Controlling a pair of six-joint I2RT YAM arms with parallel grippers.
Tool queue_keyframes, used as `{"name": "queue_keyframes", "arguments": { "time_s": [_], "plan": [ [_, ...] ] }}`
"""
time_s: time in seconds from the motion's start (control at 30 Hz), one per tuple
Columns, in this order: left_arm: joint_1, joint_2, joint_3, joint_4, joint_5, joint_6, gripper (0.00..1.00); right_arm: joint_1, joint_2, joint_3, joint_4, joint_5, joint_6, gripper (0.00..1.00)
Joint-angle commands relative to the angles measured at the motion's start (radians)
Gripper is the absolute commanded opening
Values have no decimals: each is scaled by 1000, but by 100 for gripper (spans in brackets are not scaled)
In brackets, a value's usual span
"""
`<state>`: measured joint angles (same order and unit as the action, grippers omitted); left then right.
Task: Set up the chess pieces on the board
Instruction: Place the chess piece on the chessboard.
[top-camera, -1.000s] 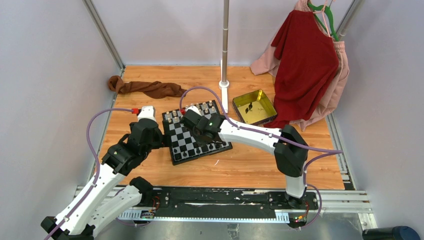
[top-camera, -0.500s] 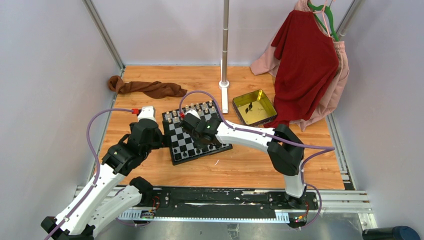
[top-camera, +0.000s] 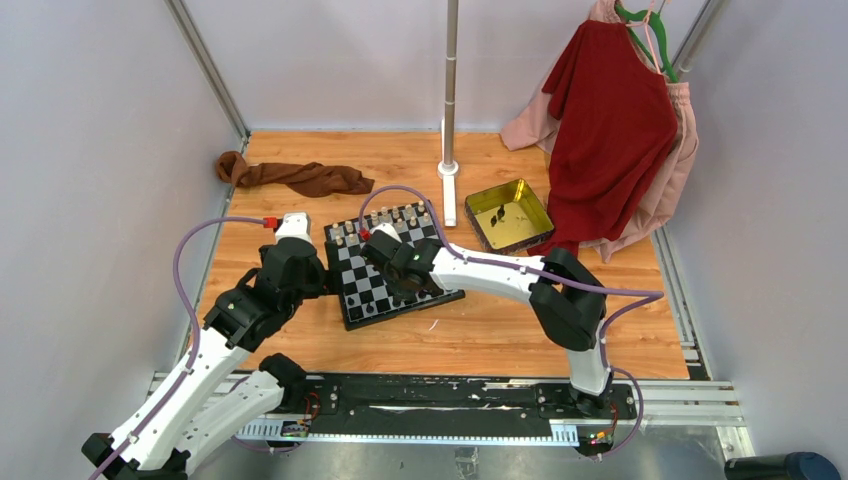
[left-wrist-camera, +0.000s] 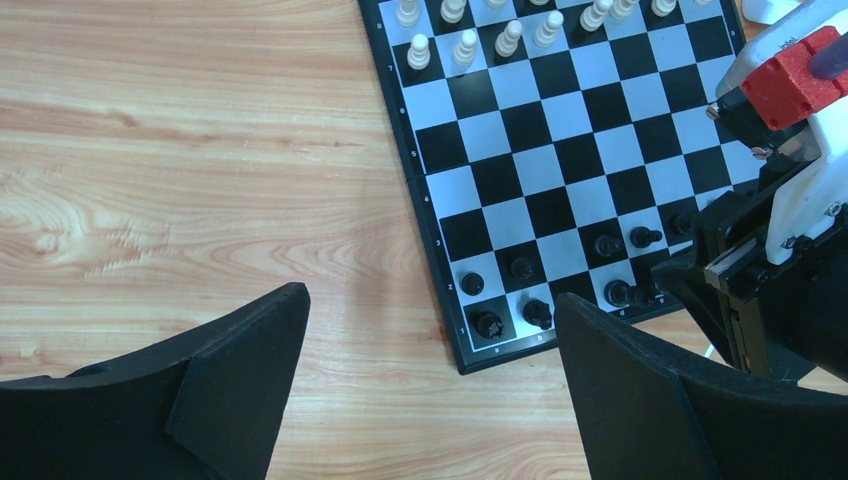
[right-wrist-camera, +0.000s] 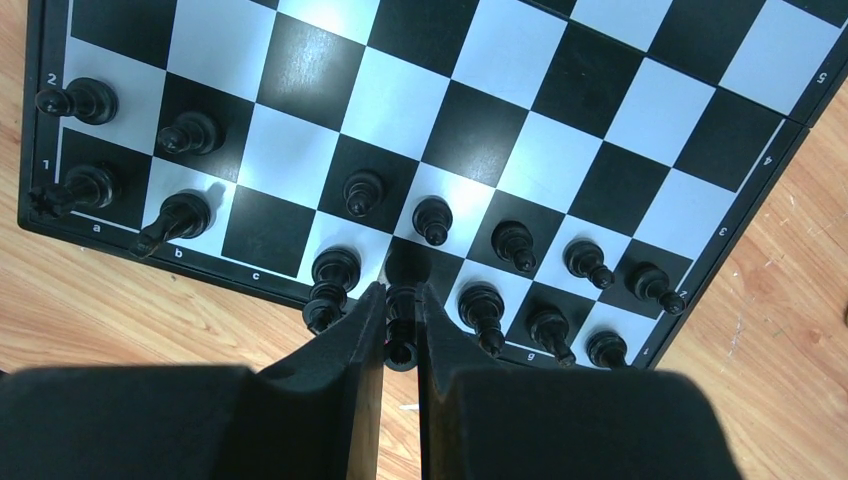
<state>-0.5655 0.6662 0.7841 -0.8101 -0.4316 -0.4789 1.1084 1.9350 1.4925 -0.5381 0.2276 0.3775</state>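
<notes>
Here we are pinching a black piece (right-wrist-camera: 401, 335) in our narrowed right end effector (right-wrist-camera: 400, 300), at the near edge row of the board (right-wrist-camera: 600, 140); our left end effector (left-wrist-camera: 430, 300) is hovering wide open over the bench (left-wrist-camera: 200, 150) beside that board.

We see a wooden tabletop (top-camera: 500, 330) walled in by pale grey panels (top-camera: 90, 150). At its far left lies a crumpled brown cloth (top-camera: 295, 177). A metal pole (top-camera: 451, 80) stands upright near the far middle on a white foot (top-camera: 449, 190). Just right of that foot sits an open yellow-gold square tin (top-camera: 538, 206). In the far right corner a red garment (top-camera: 610, 130) hangs by a green hanger (top-camera: 633, 17) over a pink one (top-camera: 678, 170), and their hems reach the tabletop. A dark blue object (top-camera: 785, 466), too cropped for us to identify, shows at the near right.
</notes>
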Motion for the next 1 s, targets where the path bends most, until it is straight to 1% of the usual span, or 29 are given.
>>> {"name": "queue_keyframes", "arguments": {
  "time_s": [0.0,0.97],
  "plan": [
    [-6,-7,-13,5,-18,7,99,8,19,-20,11,1,-7,0],
    [-7,7,-14,5,-27,5,99,-22,45,-21,24,-28,-30,0]
  ]
}}
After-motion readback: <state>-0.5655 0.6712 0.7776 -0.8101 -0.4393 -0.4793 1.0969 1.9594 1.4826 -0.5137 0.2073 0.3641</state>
